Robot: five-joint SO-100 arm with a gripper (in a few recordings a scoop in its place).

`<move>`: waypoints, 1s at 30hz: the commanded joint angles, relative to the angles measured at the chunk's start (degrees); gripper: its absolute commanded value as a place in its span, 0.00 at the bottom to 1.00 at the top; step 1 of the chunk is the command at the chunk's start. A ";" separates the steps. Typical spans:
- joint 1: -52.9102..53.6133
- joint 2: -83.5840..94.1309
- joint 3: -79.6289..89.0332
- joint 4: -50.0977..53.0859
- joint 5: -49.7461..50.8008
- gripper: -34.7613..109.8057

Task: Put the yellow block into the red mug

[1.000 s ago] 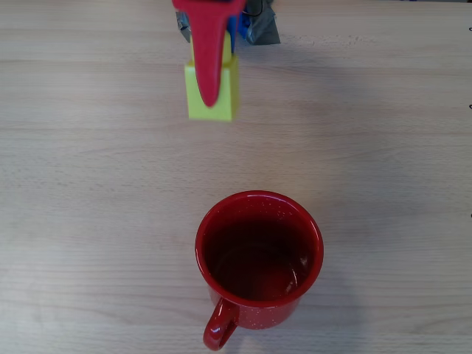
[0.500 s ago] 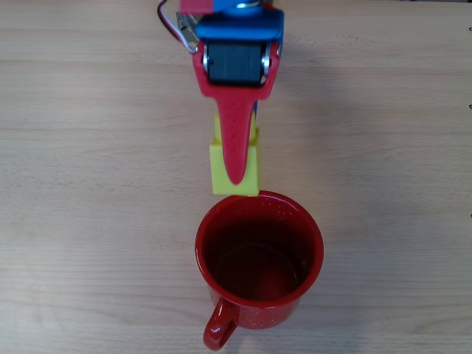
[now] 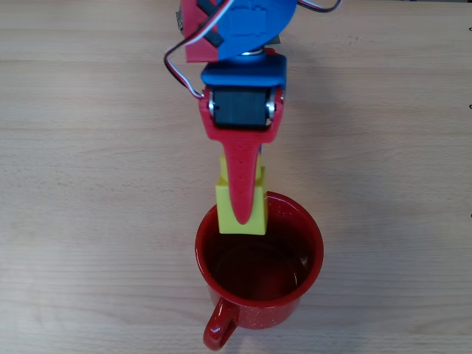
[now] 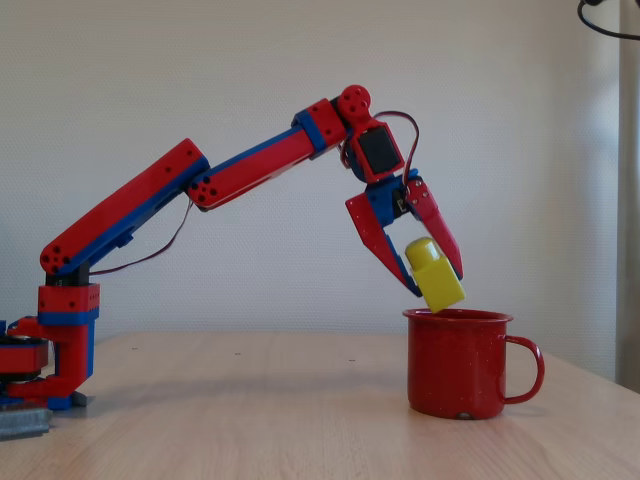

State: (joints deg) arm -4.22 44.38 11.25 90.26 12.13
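- Jaws (image 4: pixel 437 278) clamped on the yellow block (image 4: pixel 435 275), which hangs tilted in the air, clear of the worktop (image 4: pixel 230 410).
- Over the last second the block travelled from well short of the red mug (image 4: pixel 458 362) to its near rim; overhead, it now overlaps that rim (image 3: pixel 258 199).
- Side on, the block's lower corner sits just above the rim, near the edge away from the handle.
- Judgement: carry nearly done; a little more reach toward the mug's centre before letting go, else it may clip the rim.

block (image 4: pixel 434 276) in end effector (image 4: pixel 433 283), above mug (image 4: pixel 458 362) rim
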 commanded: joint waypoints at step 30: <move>-1.85 2.29 -0.53 -5.89 -3.08 0.51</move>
State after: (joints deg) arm -5.27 43.07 11.25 85.43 9.67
